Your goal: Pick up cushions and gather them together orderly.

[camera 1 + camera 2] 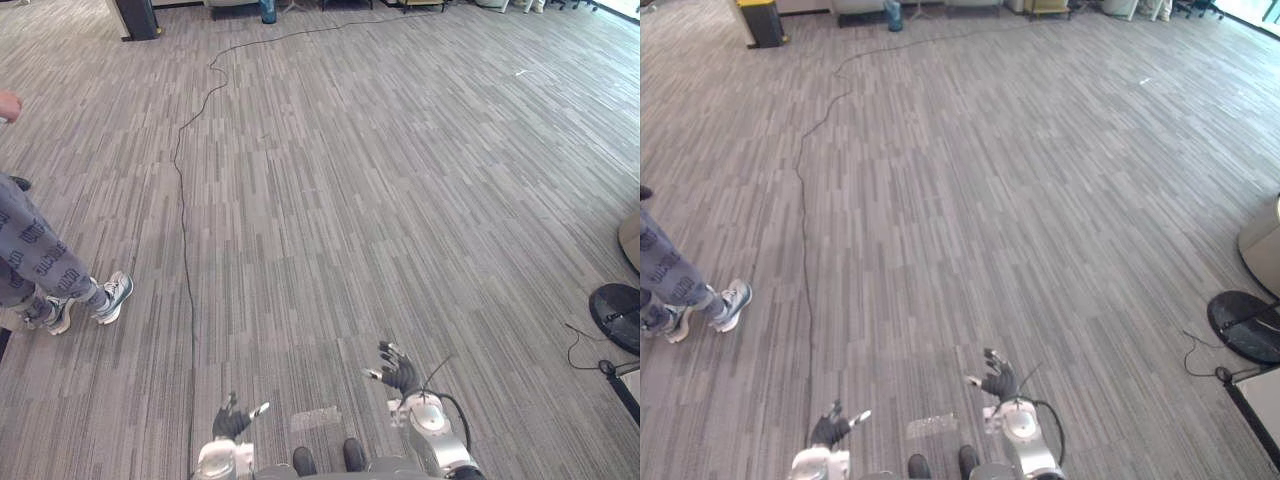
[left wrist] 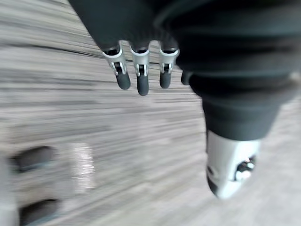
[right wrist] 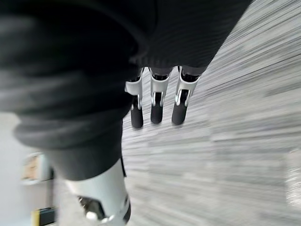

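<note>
A person [image 1: 40,255] in pale shoes stands on the grey striped carpet floor [image 1: 380,180], well off to my left. My left hand [image 1: 232,420] hangs low over the floor, fingers spread loose and holding nothing, and beside it my right hand [image 1: 400,372] is just as wide. A black round base [image 1: 617,315] sits at the far right; where the cushions lie I cannot tell.

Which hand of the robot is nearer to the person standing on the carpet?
Left. The left hand hangs above the carpet, with the person ahead of it to its left; the right hand hangs farther to the right.
</note>
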{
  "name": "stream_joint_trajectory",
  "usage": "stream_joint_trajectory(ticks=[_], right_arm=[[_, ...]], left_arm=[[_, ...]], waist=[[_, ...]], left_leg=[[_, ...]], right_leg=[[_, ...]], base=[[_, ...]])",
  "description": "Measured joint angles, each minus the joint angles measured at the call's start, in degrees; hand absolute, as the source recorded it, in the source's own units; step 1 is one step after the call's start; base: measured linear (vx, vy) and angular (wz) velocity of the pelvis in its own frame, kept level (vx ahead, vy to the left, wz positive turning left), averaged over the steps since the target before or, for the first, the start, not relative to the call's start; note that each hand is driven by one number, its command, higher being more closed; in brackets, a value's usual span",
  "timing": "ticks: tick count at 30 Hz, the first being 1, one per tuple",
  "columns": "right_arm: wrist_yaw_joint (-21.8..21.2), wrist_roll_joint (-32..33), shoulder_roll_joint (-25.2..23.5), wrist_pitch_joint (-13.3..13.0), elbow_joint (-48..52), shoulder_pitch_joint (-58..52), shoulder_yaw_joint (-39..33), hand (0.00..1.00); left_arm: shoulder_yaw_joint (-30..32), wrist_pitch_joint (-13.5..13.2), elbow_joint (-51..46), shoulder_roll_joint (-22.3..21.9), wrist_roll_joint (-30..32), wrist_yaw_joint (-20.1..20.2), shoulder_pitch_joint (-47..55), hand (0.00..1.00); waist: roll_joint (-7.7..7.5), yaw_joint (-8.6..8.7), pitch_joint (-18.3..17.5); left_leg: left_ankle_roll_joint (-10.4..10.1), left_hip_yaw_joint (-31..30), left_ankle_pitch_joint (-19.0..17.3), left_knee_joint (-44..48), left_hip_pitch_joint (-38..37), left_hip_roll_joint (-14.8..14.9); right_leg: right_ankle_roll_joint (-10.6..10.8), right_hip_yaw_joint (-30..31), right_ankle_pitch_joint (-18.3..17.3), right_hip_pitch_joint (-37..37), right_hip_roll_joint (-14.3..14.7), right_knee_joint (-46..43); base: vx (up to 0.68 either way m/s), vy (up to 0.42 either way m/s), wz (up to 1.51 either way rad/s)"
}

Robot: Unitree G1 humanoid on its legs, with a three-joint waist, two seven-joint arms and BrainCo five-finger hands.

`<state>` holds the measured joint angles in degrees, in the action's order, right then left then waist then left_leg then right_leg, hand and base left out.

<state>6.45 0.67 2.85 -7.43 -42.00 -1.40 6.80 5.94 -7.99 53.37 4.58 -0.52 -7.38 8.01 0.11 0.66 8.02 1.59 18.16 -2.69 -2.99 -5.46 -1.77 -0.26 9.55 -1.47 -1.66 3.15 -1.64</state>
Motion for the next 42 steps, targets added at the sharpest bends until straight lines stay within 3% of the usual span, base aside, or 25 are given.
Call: stream_joint_trajectory(ticks=[5,9,16,28,42], right_arm=[[0.7,-4.6,-0.2,1.5,-4.4,-2.0,-3.9,0.00],[0.9,-4.6,-0.6,2.3,-6.6,-3.6,-6.4,0.00],[-0.3,-1.0,-1.1,2.8,-11.3,-5.0,-12.1,0.00],[-0.9,7.4,-2.7,2.9,-15.1,-5.1,-19.7,0.00],[-0.9,8.5,-2.2,3.0,-17.6,-3.6,-20.0,0.00]], left_arm=[[4.1,1.0,2.0,0.1,3.2,-0.1,-0.3,0.00],[6.2,1.2,2.3,-0.9,3.2,-0.1,-0.4,0.00],[6.6,1.2,2.4,-1.8,2.5,-0.1,-0.8,0.00],[5.8,1.7,4.6,-3.7,1.5,0.3,-1.8,0.00],[2.8,2.4,5.9,-2.6,1.8,0.3,-2.8,0.00]], waist=[[0.01,-0.56,0.0],[-0.07,-0.59,-0.1],[-0.90,-1.02,-1.0],[-0.85,-1.54,-2.2],[-0.85,-1.34,-2.2]], left_leg=[[-0.1,0.0,0.1,-0.8,-0.8,0.0],[0.2,-0.9,0.3,-1.0,-0.8,-0.2],[-0.1,-4.8,1.3,-3.2,-1.3,-0.9],[0.7,-8.0,1.7,-3.3,-0.9,-1.9],[1.2,-10.6,2.0,-3.3,-0.3,-2.4]], right_leg=[[0.1,-0.2,-0.3,-0.5,0.0,0.0],[0.2,-1.6,-0.7,-0.6,-0.2,-0.1],[0.4,-5.9,-1.9,-1.8,-1.1,0.3],[0.9,-9.1,-2.5,-3.3,-2.1,2.0],[0.9,-11.0,-2.6,-3.5,-2.4,2.9]], base=[[0.00,-0.006,0.00],[0.01,-0.029,0.13],[0.03,-0.014,0.30],[0.02,-0.014,0.16],[-0.01,-0.019,0.07]])
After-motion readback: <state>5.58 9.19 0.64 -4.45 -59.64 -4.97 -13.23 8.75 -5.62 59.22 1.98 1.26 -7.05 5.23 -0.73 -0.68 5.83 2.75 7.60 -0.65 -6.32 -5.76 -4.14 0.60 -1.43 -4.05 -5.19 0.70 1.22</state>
